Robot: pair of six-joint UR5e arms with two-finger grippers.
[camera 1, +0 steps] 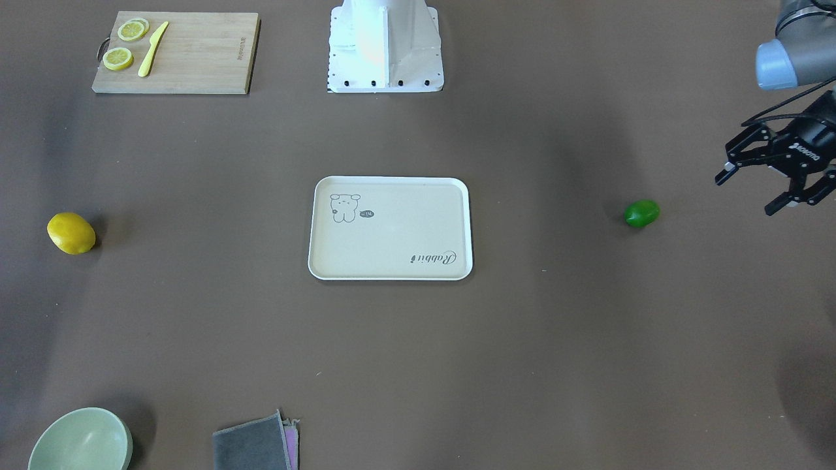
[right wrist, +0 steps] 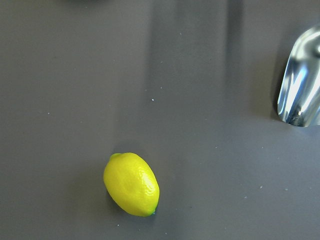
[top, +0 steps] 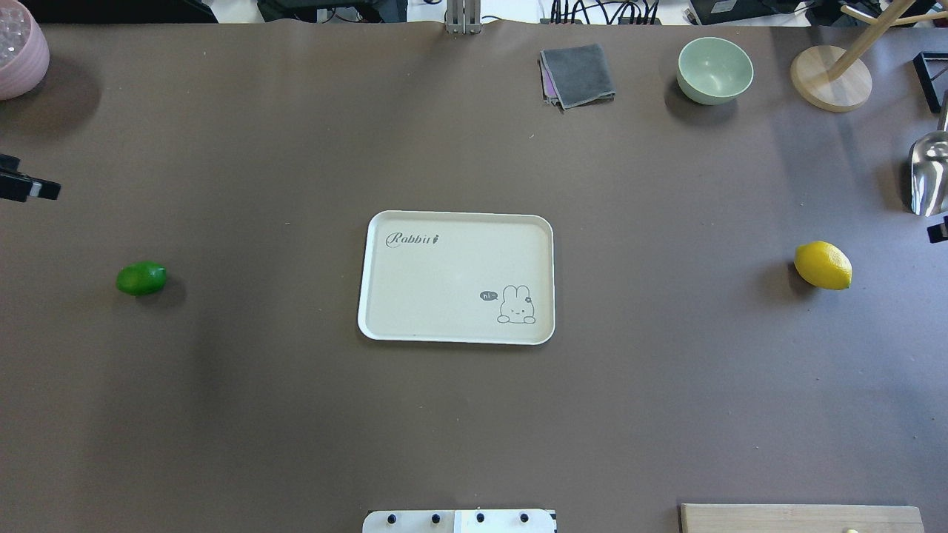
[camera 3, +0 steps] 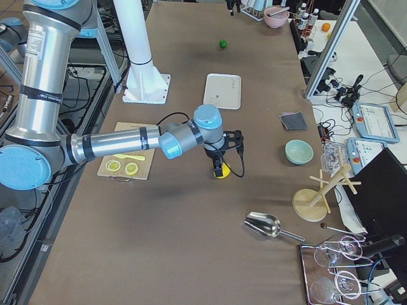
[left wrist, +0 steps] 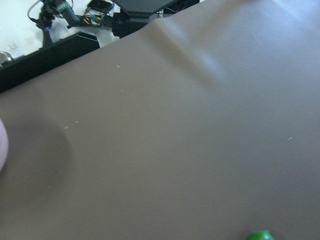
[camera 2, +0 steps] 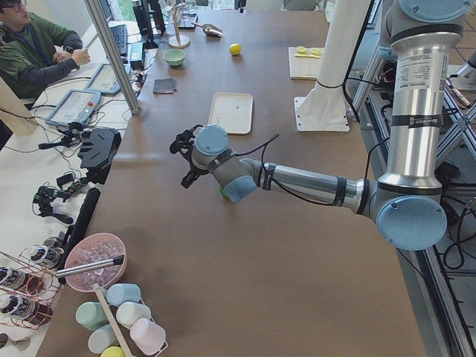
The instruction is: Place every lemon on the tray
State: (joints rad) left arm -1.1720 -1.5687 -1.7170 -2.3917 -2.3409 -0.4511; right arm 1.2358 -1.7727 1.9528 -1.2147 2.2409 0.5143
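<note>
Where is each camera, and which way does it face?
Front: across table, facing base; left pincer at right.
Overhead: behind base, down on tray; base at bottom.
Exterior left: table's left end; left arm near.
Exterior right: opposite end; right arm near.
Left wrist: down at green lemon; no body.
Right wrist: down at yellow lemon; no body.
Front and overhead share the tray.

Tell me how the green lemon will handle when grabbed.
The green lemon is oval and lies on the table, so a nudge would probably roll it. Its glossy skin may slip in the open left gripper unless pinched across its middle.
</note>
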